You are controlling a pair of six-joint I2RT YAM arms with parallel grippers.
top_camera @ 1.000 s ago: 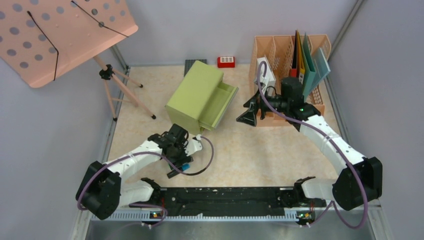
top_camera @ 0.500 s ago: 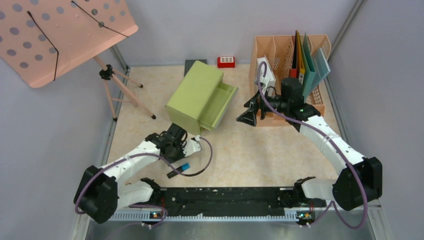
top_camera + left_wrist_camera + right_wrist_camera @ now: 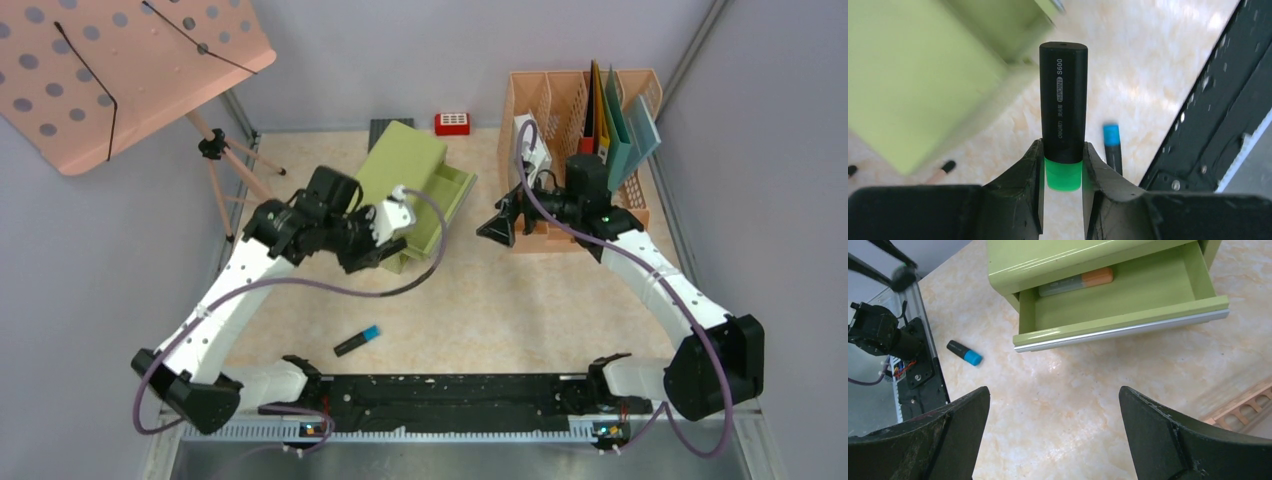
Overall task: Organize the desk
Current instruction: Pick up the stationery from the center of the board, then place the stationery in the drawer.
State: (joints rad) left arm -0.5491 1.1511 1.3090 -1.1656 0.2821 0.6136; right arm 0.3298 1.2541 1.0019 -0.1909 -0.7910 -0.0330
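The beige marble desk (image 3: 520, 300) holds a green drawer cabinet (image 3: 400, 180) with its drawer (image 3: 1118, 310) open; an orange-capped marker (image 3: 1075, 282) lies inside. My left gripper (image 3: 1063, 157) is shut on a black highlighter with a green end (image 3: 1063, 105), held up beside the cabinet's near corner; it shows in the top view (image 3: 362, 250). A black marker with a blue cap (image 3: 357, 341) lies on the desk near the front rail, also in the right wrist view (image 3: 964, 352). My right gripper (image 3: 497, 222) is open and empty, right of the drawer.
A peach file organiser (image 3: 590, 110) with folders stands at the back right. A peach perforated board (image 3: 120, 60) on a tripod (image 3: 245, 180) is at the back left. A red item (image 3: 452, 123) and a dark one (image 3: 385, 128) lie by the back wall. The black front rail (image 3: 450, 395) edges the near side.
My left arm has risen from the desk near the blue-capped marker and swung back toward the green cabinet with the highlighter. The blue-capped marker stays on the desk. My right arm has barely moved.
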